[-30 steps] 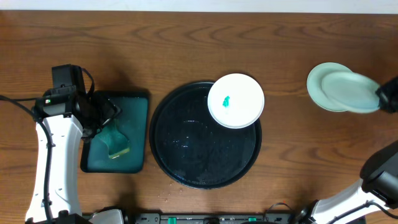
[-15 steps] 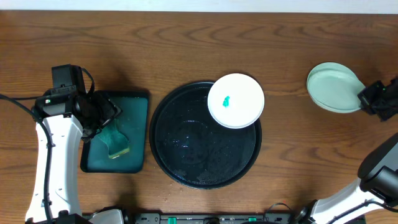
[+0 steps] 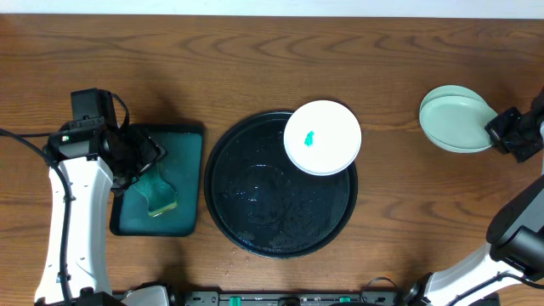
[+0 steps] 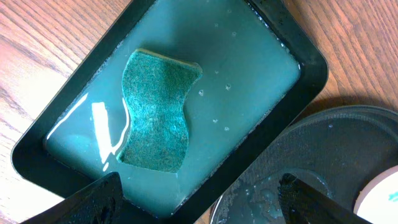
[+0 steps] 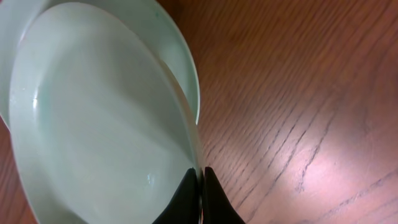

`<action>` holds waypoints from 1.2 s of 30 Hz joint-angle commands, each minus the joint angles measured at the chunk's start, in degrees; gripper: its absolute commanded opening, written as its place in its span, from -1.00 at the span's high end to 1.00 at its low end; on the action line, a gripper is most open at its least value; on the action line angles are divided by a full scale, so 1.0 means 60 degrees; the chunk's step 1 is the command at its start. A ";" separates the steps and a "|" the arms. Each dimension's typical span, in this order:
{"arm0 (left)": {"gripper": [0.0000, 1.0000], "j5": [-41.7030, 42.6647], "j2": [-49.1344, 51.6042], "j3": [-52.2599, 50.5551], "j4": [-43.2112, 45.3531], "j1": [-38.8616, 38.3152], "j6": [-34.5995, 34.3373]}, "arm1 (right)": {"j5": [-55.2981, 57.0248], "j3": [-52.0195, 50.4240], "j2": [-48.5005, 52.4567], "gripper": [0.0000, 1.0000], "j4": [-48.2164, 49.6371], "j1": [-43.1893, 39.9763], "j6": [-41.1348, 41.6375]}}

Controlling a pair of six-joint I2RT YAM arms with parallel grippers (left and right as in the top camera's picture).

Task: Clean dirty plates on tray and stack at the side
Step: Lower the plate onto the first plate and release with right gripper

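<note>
Change over the last second: top mint plate (image 5: 93, 124), which then hung off toward 3 o'clock, now is held tilted over lower mint plate (image 5: 177, 43) on bare table (image 5: 298, 93). Both are at 3 o'clock of black tray (image 3: 255, 212), well apart from it. Right claw (image 5: 200, 186) is pinched together on the top plate's rim. White plate (image 3: 322, 137), with a teal smear (image 3: 309, 138) at centre, is unmoved at the tray's 1 o'clock, overlapping its rim. Teal tray (image 4: 311, 68) with sponge (image 4: 157, 112) is at 9 o'clock. Left claw (image 4: 199, 180) is above it, fingers wide apart.
</note>
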 commanded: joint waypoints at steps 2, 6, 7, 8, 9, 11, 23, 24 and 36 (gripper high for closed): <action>-0.61 -0.0113 0.0040 -0.0113 -0.0058 -0.0033 0.0135 | 0.0219 0.0000 -0.0040 0.97 0.0164 -0.0106 0.0331; -0.61 -0.0113 0.0040 -0.0113 -0.0055 -0.0033 0.0135 | 0.0525 0.0000 0.0138 0.97 0.0302 -0.0084 0.0805; -0.61 -0.0113 0.0040 -0.0113 -0.0058 -0.0033 0.0135 | 0.0492 0.0000 0.0204 0.97 0.0339 -0.0084 0.0809; -0.61 -0.0117 0.0040 -0.0113 -0.0055 -0.0033 0.0135 | 0.0492 0.0000 0.0295 0.97 0.0368 -0.0076 0.0809; -0.61 -0.0113 0.0040 -0.0113 -0.0055 -0.0033 0.0135 | 0.0466 0.0000 0.0401 0.98 0.0408 -0.0066 0.0805; -0.61 -0.0117 0.0040 -0.0113 -0.0055 -0.0033 0.0135 | 0.0379 0.0000 0.0586 0.97 0.0532 -0.0029 0.0790; -0.61 -0.0117 0.0040 -0.0113 -0.0058 -0.0033 0.0135 | -0.0455 0.0109 0.0820 0.67 0.1603 0.0729 0.0029; -0.61 -0.0113 0.0040 -0.0113 -0.0062 -0.0033 0.0135 | -0.0481 0.0146 0.0820 0.42 0.1581 0.0809 -0.0015; -0.61 -0.0124 0.0040 -0.0113 -0.0055 -0.0033 0.0503 | -0.2167 0.1603 -0.0033 0.18 0.0248 0.1665 -0.2255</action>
